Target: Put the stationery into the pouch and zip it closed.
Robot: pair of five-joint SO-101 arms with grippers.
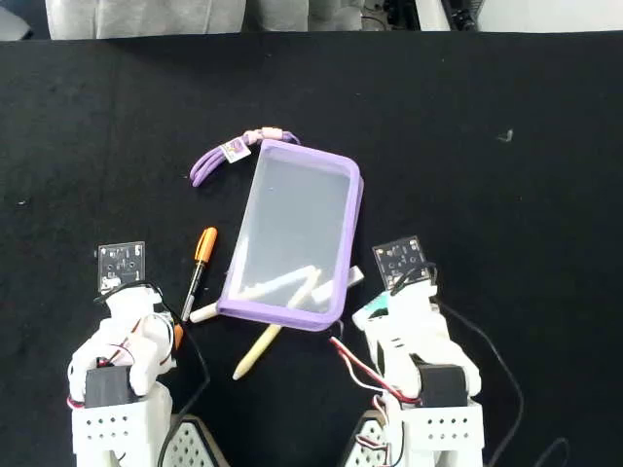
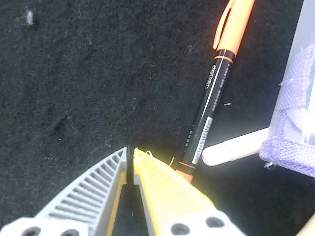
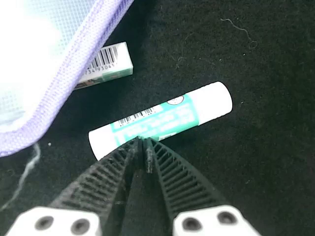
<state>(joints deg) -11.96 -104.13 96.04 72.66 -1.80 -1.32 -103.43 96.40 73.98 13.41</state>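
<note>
My left gripper (image 2: 131,157) sits low over the black table (image 1: 506,195), fingers pressed together on nothing, its tips just beside the lower end of the orange pen (image 2: 216,83). My right gripper (image 3: 143,146) is also closed and empty, its tips at the side of the glue stick (image 3: 162,120), which lies flat on the table near the pouch's corner. The purple pouch (image 1: 292,229) lies flat mid-table, ahead of the two arms and between them, its strap (image 1: 216,161) bunched at the far end. Pale pens show through its clear face. A white pen (image 2: 236,146) pokes out from under the near left corner, close to the orange pen. A cream pen (image 1: 257,352) sticks out past the near edge towards the arms. An eraser (image 3: 106,64) lies against the pouch's right edge, near the glue stick. I cannot tell whether the zip is open
</note>
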